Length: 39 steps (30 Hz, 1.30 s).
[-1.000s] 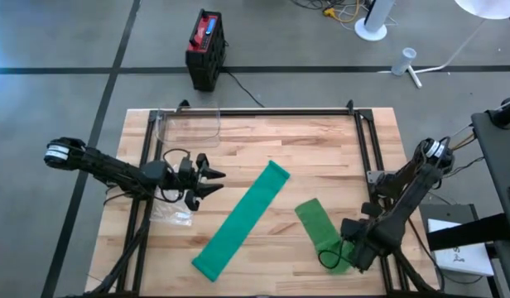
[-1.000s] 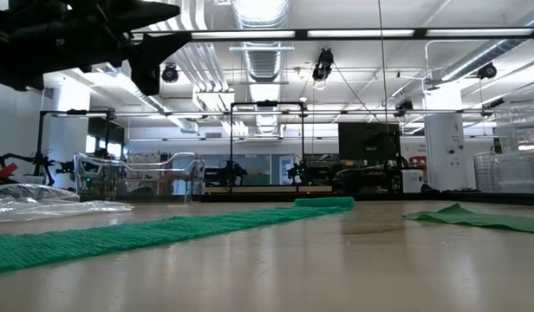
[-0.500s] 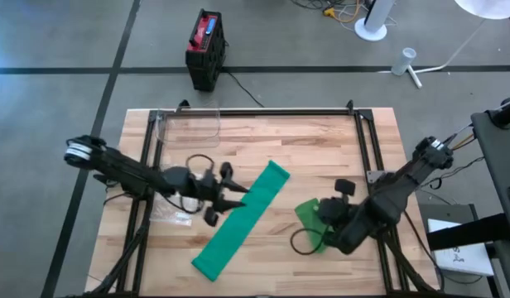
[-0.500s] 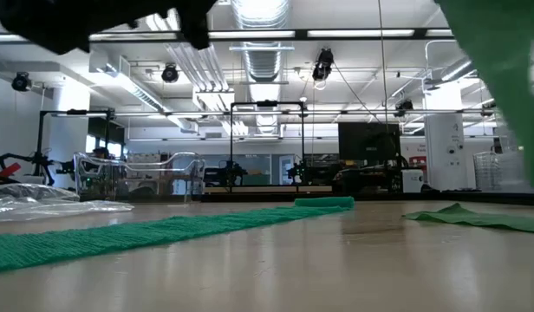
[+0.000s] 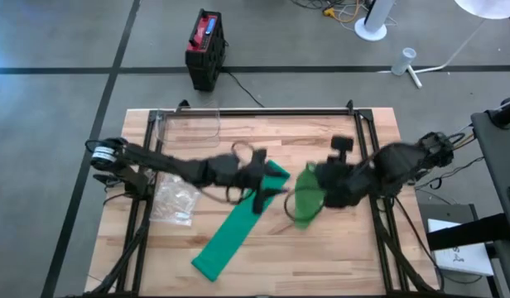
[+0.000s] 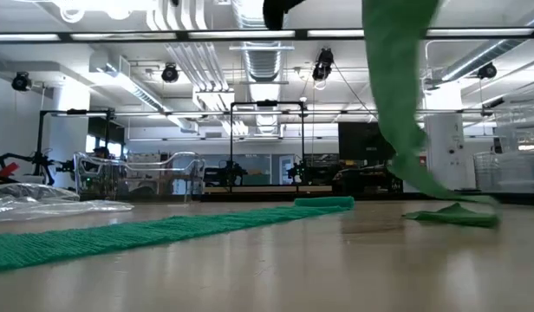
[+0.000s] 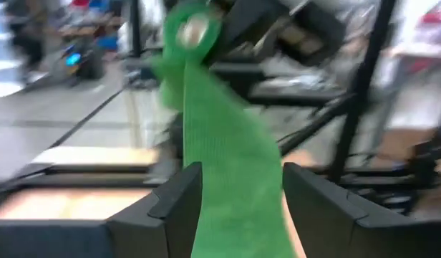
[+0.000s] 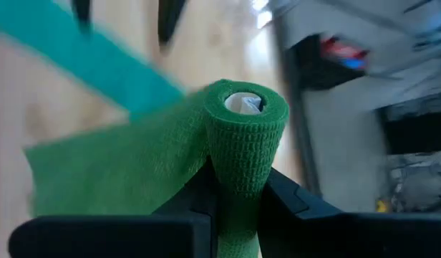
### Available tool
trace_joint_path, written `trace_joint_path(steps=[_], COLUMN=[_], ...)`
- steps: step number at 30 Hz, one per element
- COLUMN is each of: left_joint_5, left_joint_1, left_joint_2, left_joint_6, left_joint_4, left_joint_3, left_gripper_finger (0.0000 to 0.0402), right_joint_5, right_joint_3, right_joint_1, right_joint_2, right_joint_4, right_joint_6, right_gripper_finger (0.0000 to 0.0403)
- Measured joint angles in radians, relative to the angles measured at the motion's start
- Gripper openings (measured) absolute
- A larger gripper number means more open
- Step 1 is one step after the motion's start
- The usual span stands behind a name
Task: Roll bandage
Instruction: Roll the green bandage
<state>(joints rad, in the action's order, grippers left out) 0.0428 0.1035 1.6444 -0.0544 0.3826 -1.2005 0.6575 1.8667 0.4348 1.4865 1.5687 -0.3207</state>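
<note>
**Both arms have swung to mid-table, green bandage lifted**

Since a second ago the right arm has left the near right corner and carried the green bandage roll [image 8: 245, 125] up over the middle of the table [image 5: 321, 136], while the left arm has reached in from the left edge to meet it. The right pincer [image 8: 235, 190] is closed on the roll, its two dark fingers pinching it from both sides, the white core showing at the end. A loose tail of the bandage [image 6: 397, 95] hangs from the roll, and its end lies crumpled on the wood at the right. The left pincer [image 7: 238, 193] stands open, with the hanging green strip just beyond its fingertips, not yet between them.

A second, teal bandage strip [image 5: 234, 232] lies flat and diagonal across the wood, from the near left toward the centre. No writing or brand can be read anywhere.

The table is pale butcher-block wood framed by black rails. A crumpled clear plastic bag [image 5: 176, 199] sits at its left side, and a clear plastic container [image 5: 189, 124] at the far left corner. On the grey floor beyond stands a black and red box [image 5: 205, 48] with a cable. The low view shows a workshop with ceiling strip lights and ducting.
</note>
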Motion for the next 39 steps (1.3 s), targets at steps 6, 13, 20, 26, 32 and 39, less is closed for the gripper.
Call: trace_joint_path(steps=[6, 13, 20, 26, 32, 39], left_joint_5=[0.005, 0.212, 0.141, -0.084, -0.182, -0.301], left_joint_1=[-0.09, -0.146, -0.147, -0.155, -0.157, -0.127], left_joint_2=[0.029, 0.079, 0.118, 0.091, 0.088, 0.092], left_joint_6=[0.049, -0.049, -0.071, -0.017, 0.019, 0.038], left_joint_4=[-0.503, -0.33, 0.305, 0.451, 0.386, 0.228], left_joint_3=[-0.216, 0.058, 0.339, 0.38, 0.268, 0.091], left_gripper_finger=[0.0201, 0.0192, 0.0171, 0.0156, 0.0155, 0.0178], right_joint_5=[0.058, 0.185, 0.204, 0.159, 0.034, -0.14], right_joint_3=[0.009, -0.275, -0.594, -0.536, -0.297, -0.258], right_joint_1=[-0.098, -0.123, -0.145, -0.151, -0.099, -0.001], right_joint_2=[-0.079, -0.17, -0.192, -0.096, -0.023, -0.027], right_joint_4=[-0.05, -0.068, -0.262, -0.213, -0.086, -0.112], right_joint_6=[0.082, -0.005, -0.004, 0.108, 0.019, -0.092], right_gripper_finger=[0.005, 0.005, 0.0051, 0.005, 0.005, 0.0049])
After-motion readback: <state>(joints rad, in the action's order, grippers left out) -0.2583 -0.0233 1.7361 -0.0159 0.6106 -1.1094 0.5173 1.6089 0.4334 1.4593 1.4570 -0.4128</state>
